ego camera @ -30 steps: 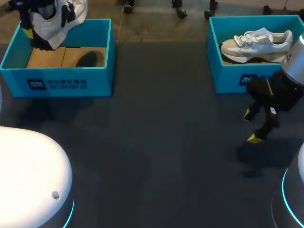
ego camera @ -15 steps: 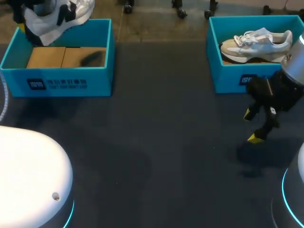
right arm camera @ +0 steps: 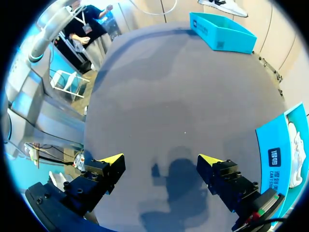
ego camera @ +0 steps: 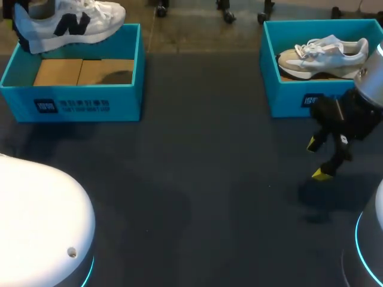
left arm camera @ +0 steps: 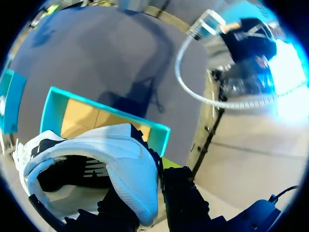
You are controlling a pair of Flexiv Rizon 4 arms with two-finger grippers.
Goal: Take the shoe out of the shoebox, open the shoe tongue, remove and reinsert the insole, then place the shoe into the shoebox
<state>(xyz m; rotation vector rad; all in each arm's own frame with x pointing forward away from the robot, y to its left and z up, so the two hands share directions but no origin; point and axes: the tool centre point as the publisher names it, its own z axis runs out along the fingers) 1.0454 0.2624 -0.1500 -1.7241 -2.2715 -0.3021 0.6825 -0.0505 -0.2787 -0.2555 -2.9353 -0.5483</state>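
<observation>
Status, left side first: the left gripper (left arm camera: 145,195) is clamping the heel of the white shoe (ego camera: 66,24), one finger inside the collar and one outside, as the left wrist view is showing. The shoe is hanging level in the air, sole down, above the far left corner of the left shoebox (ego camera: 78,104). It is touching neither the box walls nor the cardboard liner (ego camera: 84,72) that is lying on the box floor.

Across the middle, the table (ego camera: 197,179) is carrying nothing between the two boxes.

On the right, a second shoebox (ego camera: 287,98) is holding a second shoe (ego camera: 323,54), pale with white laces, which is sitting sole down. The right gripper (ego camera: 317,158) is hovering low over the table just in front of that box, with its fingers standing wide apart and gripping nothing.

Progress assessment: the last step, putting the shoe back, is appearing nearly complete, since the shoe is hanging over the box but is not yet resting in it. Only lowering the shoe into the box and letting go are remaining. The free right arm is likely no longer needed for the tongue and insole work
</observation>
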